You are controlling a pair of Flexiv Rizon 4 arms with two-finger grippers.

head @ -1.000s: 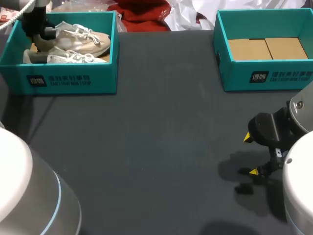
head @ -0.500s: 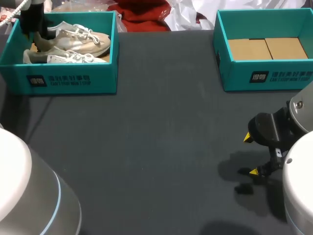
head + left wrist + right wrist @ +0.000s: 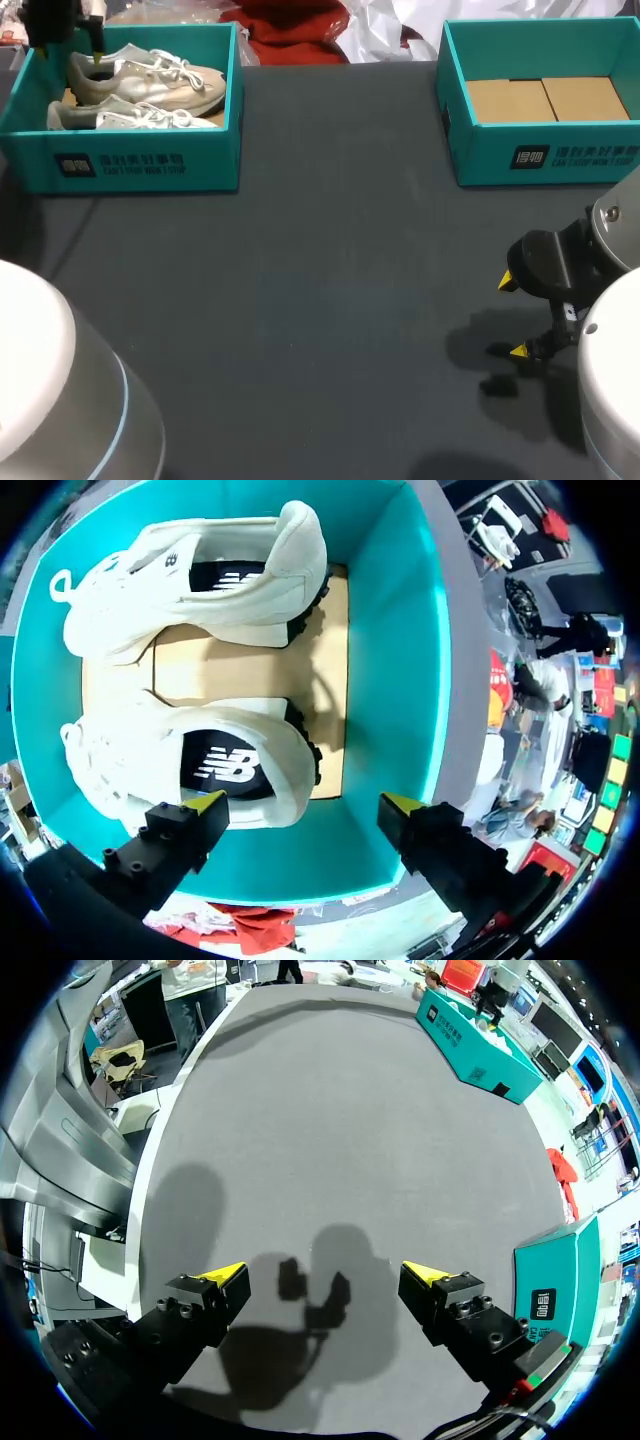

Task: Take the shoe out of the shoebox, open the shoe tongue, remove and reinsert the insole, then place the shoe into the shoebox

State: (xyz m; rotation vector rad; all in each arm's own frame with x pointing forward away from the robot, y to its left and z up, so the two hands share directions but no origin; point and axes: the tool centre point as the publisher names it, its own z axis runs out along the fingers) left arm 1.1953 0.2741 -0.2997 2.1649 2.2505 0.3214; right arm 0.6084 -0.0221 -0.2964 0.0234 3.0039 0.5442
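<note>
Head view puts the teal shoebox [image 3: 140,165] at the upper left of the frame, on the dark bench [image 3: 320,300]. Two pale sneakers lie side by side inside it, heels toward the frame's left. The left claw [image 3: 302,803] hangs over the box's left end, above the heel of the rear sneaker [image 3: 150,80]. The front sneaker [image 3: 130,118] lies just beside that one, nearer the box's printed wall.

In the left wrist view the claw is spread wide and holds nothing. One yellow tip sits by the rear sneaker's collar and the other is out past the heel near the box wall, so the heel lies ahead between the fingers. Whether a tip touches the shoe I cannot tell.

The sneaker should be light, with a soft upper that gives and loose laces that may snag. The stiffer heel looks the surest hold, one finger inside the opening and one behind the heel.

The right claw [image 3: 322,1278], also spread and empty, hangs over the bench at the lower right, well apart from a second shoebox [image 3: 540,160] at the upper right.
</note>
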